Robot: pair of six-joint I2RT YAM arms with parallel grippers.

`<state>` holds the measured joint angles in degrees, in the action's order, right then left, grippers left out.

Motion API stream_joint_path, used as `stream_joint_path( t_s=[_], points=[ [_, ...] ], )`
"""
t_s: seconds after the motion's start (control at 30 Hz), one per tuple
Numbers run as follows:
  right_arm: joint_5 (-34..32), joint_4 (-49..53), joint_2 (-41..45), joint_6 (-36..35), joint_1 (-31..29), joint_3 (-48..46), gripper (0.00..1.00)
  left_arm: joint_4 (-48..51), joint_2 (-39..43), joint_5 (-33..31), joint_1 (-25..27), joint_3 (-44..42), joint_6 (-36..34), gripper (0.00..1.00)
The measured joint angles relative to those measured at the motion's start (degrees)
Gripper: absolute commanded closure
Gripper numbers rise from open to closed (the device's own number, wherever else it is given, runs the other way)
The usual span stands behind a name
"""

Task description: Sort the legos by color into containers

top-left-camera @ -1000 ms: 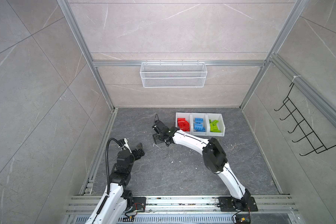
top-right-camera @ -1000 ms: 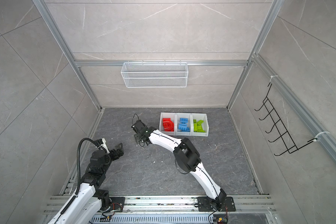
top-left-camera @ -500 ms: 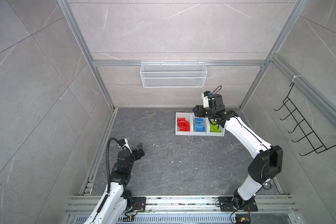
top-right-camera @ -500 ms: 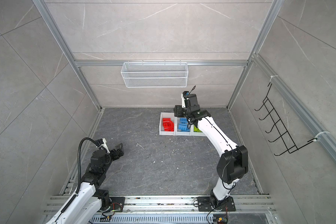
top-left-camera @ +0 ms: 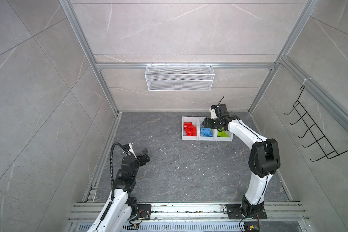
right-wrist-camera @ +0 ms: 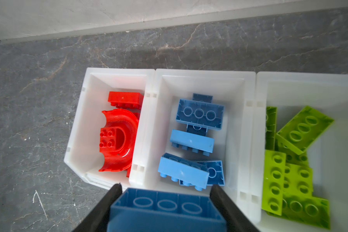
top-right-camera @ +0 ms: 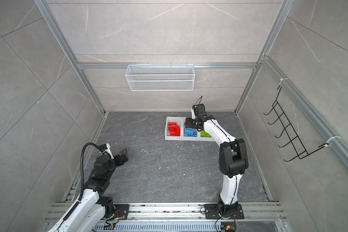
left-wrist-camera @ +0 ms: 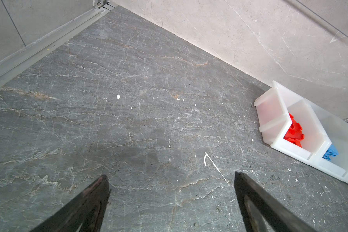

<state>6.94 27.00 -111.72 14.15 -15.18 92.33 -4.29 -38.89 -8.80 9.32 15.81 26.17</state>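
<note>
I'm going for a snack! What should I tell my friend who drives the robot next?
Left gripper: open, holding nothing, over the floor.
Right gripper: fingers shut on a blue brick, above the middle bin.
Done: red bricks, blue bricks and green bricks lie in separate bins.
Left: drop the held brick in with the blue ones; I see no other loose brick.

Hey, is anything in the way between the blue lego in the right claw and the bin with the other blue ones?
Nothing visible. The right claw grips the blue lego just above the middle container, whose top is open. The blue legos inside it lie low and leave room.
</note>
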Motion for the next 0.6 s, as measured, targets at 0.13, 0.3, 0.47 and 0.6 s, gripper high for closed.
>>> stream_joint_path(
  t_s=[0.13,0.3,0.47,0.6],
  points=[
    [-0.09,0.13,-2.71,1.09,0.70,2.60,0.54,0.07,0.87,-0.07,0.00,0.00,0.00,0.00],
    [-1.18,0.20,-4.66,1.29,1.90,5.51,0.34,0.07,2.47,-0.17,0.00,0.00,0.00,0.01],
    [-2.19,0.57,-5.22,1.42,2.25,6.32,0.13,0.07,2.29,-0.17,0.00,0.00,0.00,0.01],
    [-2.14,0.48,-5.18,1.62,2.25,7.04,0.09,0.07,2.21,-0.20,0.00,-0.04,0.00,0.01]
  ],
)
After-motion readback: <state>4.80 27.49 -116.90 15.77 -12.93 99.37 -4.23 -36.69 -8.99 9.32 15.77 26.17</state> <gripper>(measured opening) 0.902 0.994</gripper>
